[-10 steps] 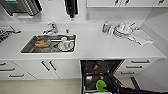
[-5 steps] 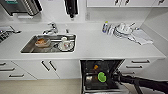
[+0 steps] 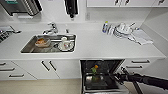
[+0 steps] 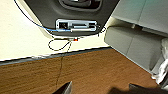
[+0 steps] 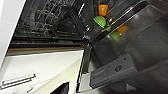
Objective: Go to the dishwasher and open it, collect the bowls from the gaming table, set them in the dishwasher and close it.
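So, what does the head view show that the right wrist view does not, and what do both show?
Head view alone: the sink with dishes, the faucet, the white counter, stacked dishes and the right arm. Right wrist view alone: the detergent compartment on the door's inner face. Both: the open dishwasher with a green bowl and an orange item inside.

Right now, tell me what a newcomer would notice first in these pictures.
The open built-in dishwasher under the white counter draws the eye, its steel-lined door dropped down and a green bowl with an orange piece in its dark wire rack. The robot's dark right arm reaches in from the right toward the door. To the left, the steel sink holds dishes.
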Controlling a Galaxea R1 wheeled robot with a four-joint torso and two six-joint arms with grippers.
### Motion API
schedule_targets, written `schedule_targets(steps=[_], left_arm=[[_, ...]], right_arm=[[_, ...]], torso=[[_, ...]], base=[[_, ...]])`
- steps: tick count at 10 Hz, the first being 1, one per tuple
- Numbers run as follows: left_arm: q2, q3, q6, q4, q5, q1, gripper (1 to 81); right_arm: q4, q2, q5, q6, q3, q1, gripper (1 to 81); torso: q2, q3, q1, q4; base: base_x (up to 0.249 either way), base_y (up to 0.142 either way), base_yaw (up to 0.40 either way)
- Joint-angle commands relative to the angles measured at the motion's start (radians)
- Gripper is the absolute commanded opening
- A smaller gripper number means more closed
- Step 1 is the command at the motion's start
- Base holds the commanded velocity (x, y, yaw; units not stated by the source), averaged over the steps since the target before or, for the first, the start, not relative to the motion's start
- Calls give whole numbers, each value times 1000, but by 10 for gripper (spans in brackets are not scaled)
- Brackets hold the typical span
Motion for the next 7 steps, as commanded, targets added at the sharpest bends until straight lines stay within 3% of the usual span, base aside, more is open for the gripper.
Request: schedule_targets(steps=[1, 2, 3, 7], left_arm=[[31, -58, -3, -9, 47, 14, 811], [43, -81, -3, -10, 47, 5, 811], [48, -92, -4, -9, 47, 1, 811], [48, -93, -7, -12, 33, -9, 811]], right_arm=[[-44, -162, -218, -10, 92, -26, 811], [-95, -185, -220, -8, 103, -96, 811], [-117, -203, -220, -8, 119, -156, 811], [-135, -236, -214, -22, 132, -383, 811]], torso=[[0, 0, 0, 0], [0, 0, 0, 0], [-100, 0, 64, 0], [-163, 0, 103, 0]], base=[[0, 0, 0], [0, 0, 0], [0, 0, 0], [0, 0, 0]])
